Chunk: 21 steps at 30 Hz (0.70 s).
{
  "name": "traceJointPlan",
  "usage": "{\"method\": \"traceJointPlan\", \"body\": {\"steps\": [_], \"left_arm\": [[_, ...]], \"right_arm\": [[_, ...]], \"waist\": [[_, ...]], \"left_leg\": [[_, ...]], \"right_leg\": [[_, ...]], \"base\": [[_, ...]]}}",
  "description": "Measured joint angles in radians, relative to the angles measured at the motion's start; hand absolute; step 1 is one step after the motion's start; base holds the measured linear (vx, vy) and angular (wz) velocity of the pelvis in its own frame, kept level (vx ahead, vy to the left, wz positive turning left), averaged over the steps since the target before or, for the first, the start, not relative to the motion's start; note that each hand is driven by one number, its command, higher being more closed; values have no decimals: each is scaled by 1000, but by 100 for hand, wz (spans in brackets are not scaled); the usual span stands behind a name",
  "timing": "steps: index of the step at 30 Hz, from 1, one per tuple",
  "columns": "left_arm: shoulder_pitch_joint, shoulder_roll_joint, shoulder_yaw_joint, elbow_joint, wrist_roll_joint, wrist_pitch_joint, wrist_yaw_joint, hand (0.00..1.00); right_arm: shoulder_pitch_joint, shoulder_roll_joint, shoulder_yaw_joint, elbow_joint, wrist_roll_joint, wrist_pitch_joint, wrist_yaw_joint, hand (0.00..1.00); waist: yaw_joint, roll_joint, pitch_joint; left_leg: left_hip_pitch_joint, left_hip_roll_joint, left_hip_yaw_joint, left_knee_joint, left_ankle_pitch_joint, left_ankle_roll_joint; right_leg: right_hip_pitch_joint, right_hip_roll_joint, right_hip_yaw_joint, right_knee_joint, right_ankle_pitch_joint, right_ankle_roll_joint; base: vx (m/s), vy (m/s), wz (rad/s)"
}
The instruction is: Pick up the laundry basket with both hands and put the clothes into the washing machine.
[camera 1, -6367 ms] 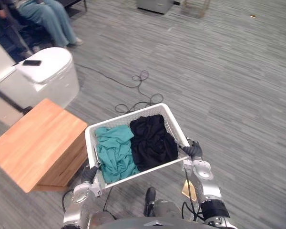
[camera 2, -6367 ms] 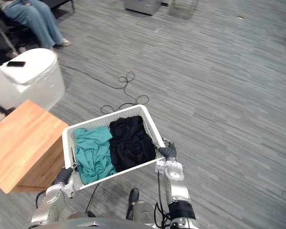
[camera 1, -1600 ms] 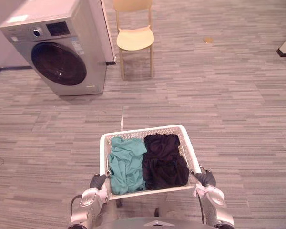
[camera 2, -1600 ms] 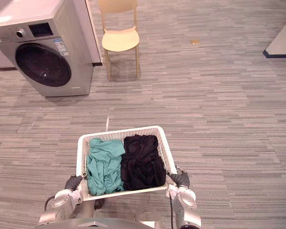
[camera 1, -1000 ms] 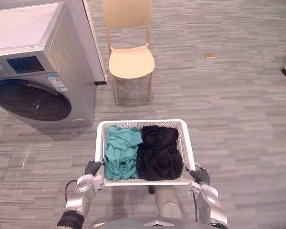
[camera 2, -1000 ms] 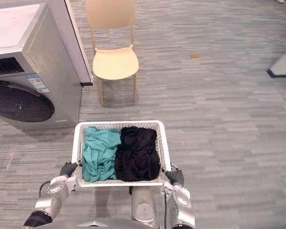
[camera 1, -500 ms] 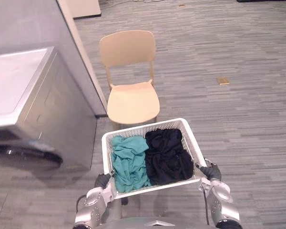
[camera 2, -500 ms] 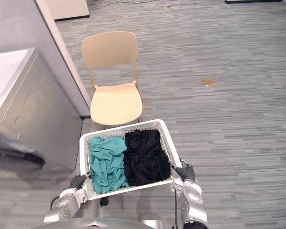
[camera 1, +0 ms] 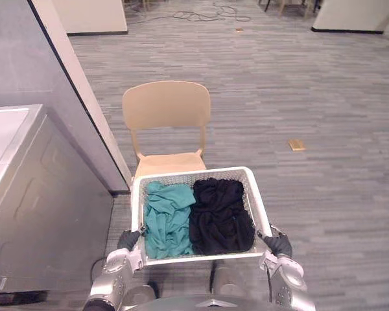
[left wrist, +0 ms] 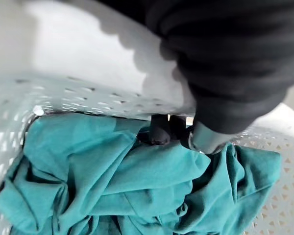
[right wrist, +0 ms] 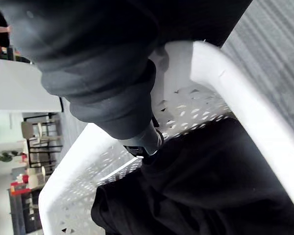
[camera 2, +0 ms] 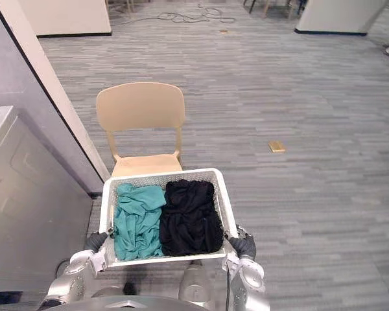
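Both side rims of the laundry basket (camera 1: 194, 173) are gripped, left hand (camera 1: 128, 240) and right hand (camera 1: 279, 245) curled over them, holding it level so the clothes (camera 1: 165, 220) can't spill.

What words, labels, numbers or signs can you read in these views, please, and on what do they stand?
None can be read. The laundry basket, the teal garment, the black garment, the beige chair and the side of the washing machine show no print from here.
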<state>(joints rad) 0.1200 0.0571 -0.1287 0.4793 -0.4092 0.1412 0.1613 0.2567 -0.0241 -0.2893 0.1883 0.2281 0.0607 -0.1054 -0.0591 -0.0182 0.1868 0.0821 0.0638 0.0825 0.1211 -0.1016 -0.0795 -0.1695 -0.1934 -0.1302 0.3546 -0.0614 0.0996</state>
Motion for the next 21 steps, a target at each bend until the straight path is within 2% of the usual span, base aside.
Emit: {"method": "traceJointPlan", "body": {"steps": [2, 4, 6, 7, 9, 12, 14, 18, 21], "left_arm": [[2, -36, -6, -18, 0, 0, -2, 100], [-8, -49, -10, -33, 0, 0, -4, 100], [-34, -47, -10, -35, 0, -5, -10, 100], [-90, -37, 1, -35, 0, -20, -14, 100], [-139, -23, 14, -34, 0, -23, -12, 100], [-258, 29, 53, -30, -2, -25, 7, 100], [-379, 86, 87, 15, -3, -35, 31, 100], [-581, 184, 90, 95, -22, -53, 57, 100], [-699, 234, 87, 165, -22, -56, 62, 100]], "right_arm": [[6, -27, -11, -48, 0, -9, -6, 100], [2, -47, -19, -66, 0, -18, -2, 100], [-38, -47, -27, -66, 0, -28, -2, 100], [-116, -71, -13, -54, 1, -39, -2, 100], [-176, -95, 11, -42, 1, -39, -4, 100], [-364, -170, 96, 68, 3, -38, -8, 100], [-529, -224, 181, 174, 13, -37, -13, 100], [-732, -262, 254, 274, 48, -37, -37, 100], [-804, -263, 278, 313, 62, -38, -57, 100]], "waist": [[0, 44, 7], [-9, 56, 17], [-6, 56, 28], [-4, 56, 71], [-2, 48, 104], [1, 47, 177], [10, 58, 212], [33, 80, 269], [42, 80, 277]], "left_leg": [[-23, 38, 0, -7, 8, -18], [-39, 57, 1, -31, 34, -36], [-70, 68, 2, -35, 44, -38], [-115, 65, 4, -32, 48, -44], [-152, 57, 4, -28, 58, -47], [-237, 46, 4, 20, 61, -44], [-303, 41, 1, 54, 63, -39], [-365, 35, -2, 82, 74, -26], [-416, 25, -2, 105, 75, -22]], "right_leg": [[-6, 31, -36, -22, -2, -20], [-11, 46, -68, -26, -5, -32], [-37, 54, -82, -26, -5, -39], [-91, 51, -80, -16, 4, -48], [-131, 43, -77, -12, 17, -50], [-189, 33, -76, -25, 55, -48], [-227, 32, -76, -47, 88, -50], [-253, 31, -78, -95, 142, -50], [-291, 18, -76, -99, 158, -46]], "base": [[243, -277, 16], [179, -195, 28], [66, -107, 16], [-18, -34, -1], [-61, 4, 0], [-137, 19, 1], [-143, 28, 1], [-124, 41, 2], [-86, 57, 5]]}}
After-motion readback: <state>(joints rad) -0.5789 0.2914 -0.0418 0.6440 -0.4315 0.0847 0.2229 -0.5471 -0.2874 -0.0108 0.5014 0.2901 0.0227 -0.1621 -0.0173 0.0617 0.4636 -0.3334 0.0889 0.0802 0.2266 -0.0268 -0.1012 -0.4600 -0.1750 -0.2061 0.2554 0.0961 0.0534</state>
